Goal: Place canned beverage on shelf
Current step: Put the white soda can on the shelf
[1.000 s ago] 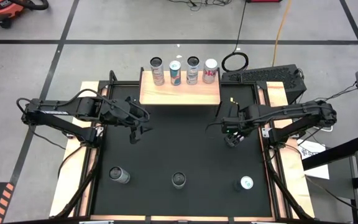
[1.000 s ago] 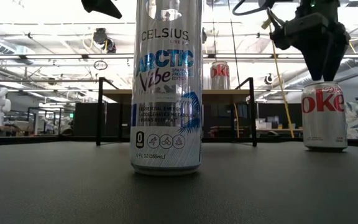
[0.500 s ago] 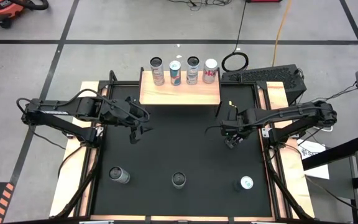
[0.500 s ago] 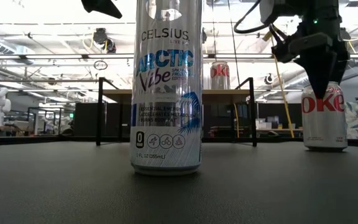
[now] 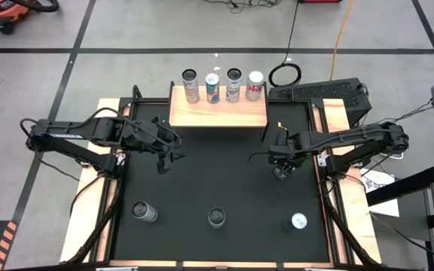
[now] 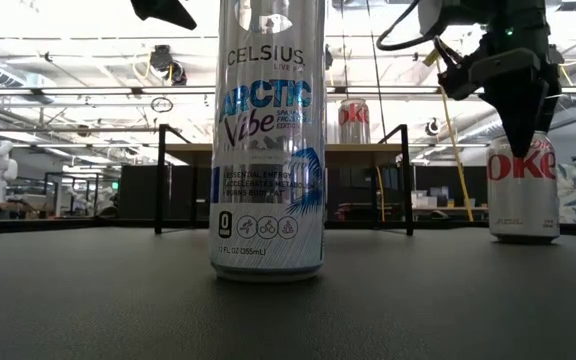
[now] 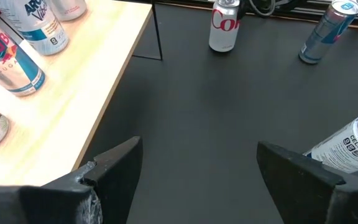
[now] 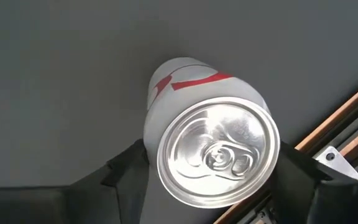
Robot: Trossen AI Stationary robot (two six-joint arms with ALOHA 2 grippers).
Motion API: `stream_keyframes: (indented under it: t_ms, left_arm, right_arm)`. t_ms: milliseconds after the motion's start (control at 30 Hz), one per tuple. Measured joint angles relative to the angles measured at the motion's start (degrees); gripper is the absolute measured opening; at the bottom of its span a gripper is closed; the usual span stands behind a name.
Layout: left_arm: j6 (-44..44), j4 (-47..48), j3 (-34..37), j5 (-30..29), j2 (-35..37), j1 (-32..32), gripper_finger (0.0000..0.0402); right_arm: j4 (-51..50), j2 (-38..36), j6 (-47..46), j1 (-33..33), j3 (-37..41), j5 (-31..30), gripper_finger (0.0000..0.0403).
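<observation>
Subject item: Diet Coke can [image 8: 213,152], upright on the black table at about 3 o'clock from table centre in the high view, well apart from the shelf [image 5: 217,114] at 12 o'clock. The right gripper [image 5: 281,170] is set down over it from above. The right wrist view shows the lid between the two fingers [image 8: 126,171], one either side, drawn in against the wall. Judged to be a grip just taken, the can not yet lifted. The left gripper [image 5: 164,162] waits at about 9 o'clock, fingers spread wide and holding nothing. Shelf condition: four cans [image 5: 221,85] stand in a row along its far edge and the front strip of the board is bare. Also noted along the 6 o'clock edge are a Celsius can [image 6: 268,140] in the middle and one more can to each side, at 7 and 5 o'clock. Handling assessment: thin aluminium wall, smooth and likely slippery, stiff enough if still sealed yet liable to dent under a hard squeeze. If full it carries moderate weight and could slide down between the pads. Recommended hold: opposite sides of the straight body below the shoulder, kept upright, with moderate pressure. Main risk on placement is clipping the standing row
</observation>
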State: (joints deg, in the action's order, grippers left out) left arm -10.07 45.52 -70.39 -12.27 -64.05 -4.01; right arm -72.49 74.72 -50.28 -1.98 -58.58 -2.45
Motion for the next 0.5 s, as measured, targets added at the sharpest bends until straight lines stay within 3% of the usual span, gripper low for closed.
stream_keyframes:
  t_ms: [167,500]
  left_arm:
    - [0.01,0.00,0.00,0.00,0.00,0.00,0.0316]
    - [-0.10,-0.02,0.00,0.00,0.00,0.00,0.0316]
  right_arm:
    - [-0.19,0.17,0.67,0.01,-1.92,1.55,0.0232]
    - [-4.17,0.15,4.99,0.81,-13.27,1.09,0.0232]
